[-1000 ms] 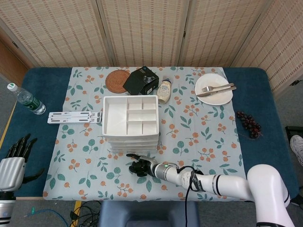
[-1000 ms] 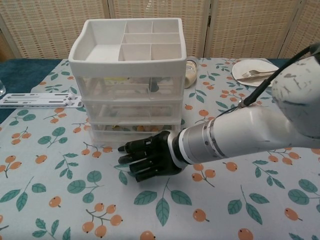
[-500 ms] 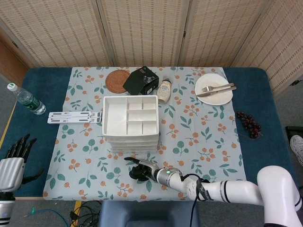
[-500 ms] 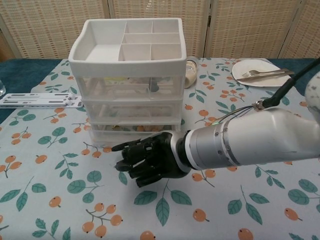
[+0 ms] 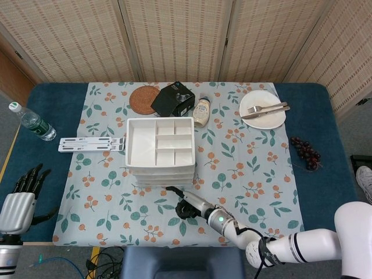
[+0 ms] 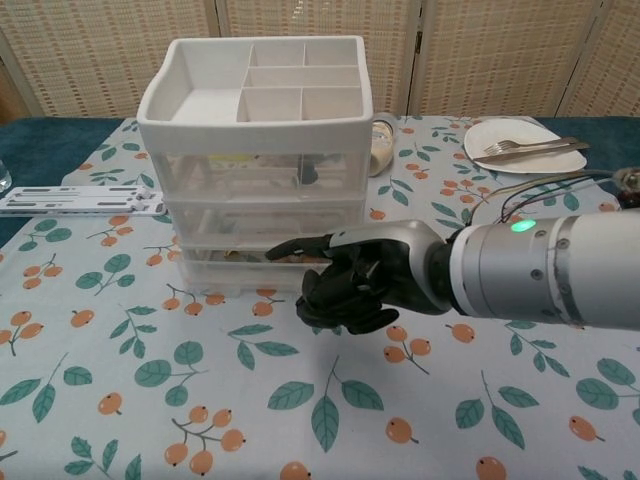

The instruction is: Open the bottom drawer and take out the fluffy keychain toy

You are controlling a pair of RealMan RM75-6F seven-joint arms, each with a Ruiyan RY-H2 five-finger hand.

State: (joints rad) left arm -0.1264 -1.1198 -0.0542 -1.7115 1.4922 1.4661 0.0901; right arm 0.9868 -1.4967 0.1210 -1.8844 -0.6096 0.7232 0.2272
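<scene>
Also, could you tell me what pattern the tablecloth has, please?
The tablecloth is pale with orange berries and green leaves, clearest in the chest view.

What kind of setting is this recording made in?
Probably an indoor test or demo room arranged like a home dining table: a fruit-print tablecloth, a plate with a fork, and woven folding screens closing off the back. A white drawer organizer stands mid-table.

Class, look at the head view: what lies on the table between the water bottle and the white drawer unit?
In the head view, a flat white slotted strip lies between the water bottle and the drawer unit.
</scene>
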